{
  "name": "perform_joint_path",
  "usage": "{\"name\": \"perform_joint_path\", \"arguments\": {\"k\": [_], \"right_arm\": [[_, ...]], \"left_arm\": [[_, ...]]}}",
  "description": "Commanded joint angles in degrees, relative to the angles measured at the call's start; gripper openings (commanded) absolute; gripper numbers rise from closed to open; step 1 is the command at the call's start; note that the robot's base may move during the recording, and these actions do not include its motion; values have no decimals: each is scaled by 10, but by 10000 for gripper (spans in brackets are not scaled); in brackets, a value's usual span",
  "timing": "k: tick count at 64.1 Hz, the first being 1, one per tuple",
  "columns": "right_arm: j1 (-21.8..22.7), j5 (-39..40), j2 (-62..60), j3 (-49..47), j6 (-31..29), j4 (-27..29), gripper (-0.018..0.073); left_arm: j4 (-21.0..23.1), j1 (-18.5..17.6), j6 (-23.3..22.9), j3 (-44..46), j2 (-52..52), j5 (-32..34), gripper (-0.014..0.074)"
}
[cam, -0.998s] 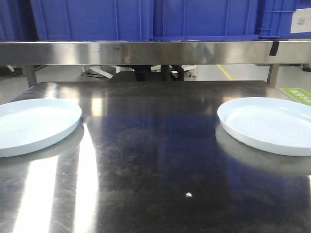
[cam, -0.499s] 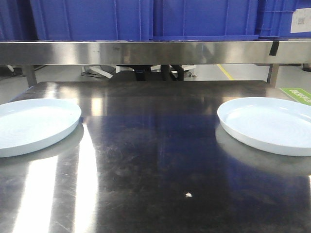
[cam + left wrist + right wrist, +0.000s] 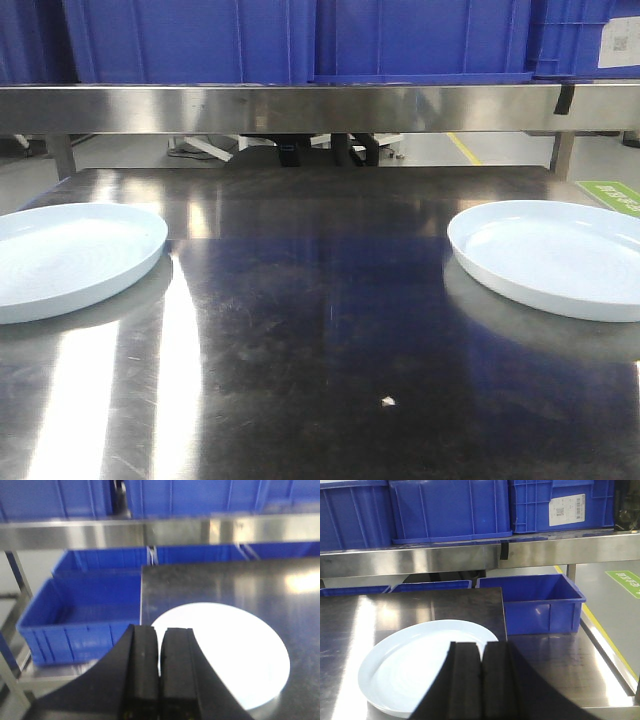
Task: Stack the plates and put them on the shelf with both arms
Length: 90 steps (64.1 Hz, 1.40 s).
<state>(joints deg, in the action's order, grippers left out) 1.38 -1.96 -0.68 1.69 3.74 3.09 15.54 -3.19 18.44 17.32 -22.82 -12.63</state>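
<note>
Two pale bluish-white plates lie apart on the steel tabletop: the left plate [image 3: 65, 258] [image 3: 235, 655] and the right plate [image 3: 560, 255] [image 3: 415, 665]. Behind them runs the shelf [image 3: 300, 107] [image 3: 150, 532] [image 3: 445, 557], a brushed steel rail. My left gripper [image 3: 160, 632] hovers over the left plate's near-left rim, its black fingers pressed together with nothing held. My right gripper [image 3: 481, 647] hangs over the right plate's near-right part, shut and empty. Neither gripper shows in the front view.
Big blue crates [image 3: 300, 40] stand on the shelf's top. More blue crates sit low beside the table at the left [image 3: 75, 620] and right [image 3: 540, 602]. The tabletop [image 3: 320, 330] has a left edge [image 3: 141, 595] and right edge [image 3: 504, 612]. A small white speck [image 3: 388, 401] lies near the front.
</note>
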Motion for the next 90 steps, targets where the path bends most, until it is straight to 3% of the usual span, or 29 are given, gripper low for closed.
{"name": "perform_joint_path", "arguments": {"k": [1,17,49,67,78,90], "right_arm": [[3,52,-10,0,-2,-6,57],[3,52,-10,0,-2,-6,57],[3,52,-10,0,-2,-6,57],[3,52,-10,0,-2,-6,57],[3,52,-10,0,-2,-6,57],[3,52,-10,0,-2,-6,57]], "left_arm": [[2,0,-6,51,-53,28,88],[25,0,-6,126,-186,17,88],[25,0,-6,306,-477,-183,87],[25,51,-6,441,-607,-366,87],[25,76,-6,496,-660,-407,88],[13,80,-7,548,-709,-441,89]]}}
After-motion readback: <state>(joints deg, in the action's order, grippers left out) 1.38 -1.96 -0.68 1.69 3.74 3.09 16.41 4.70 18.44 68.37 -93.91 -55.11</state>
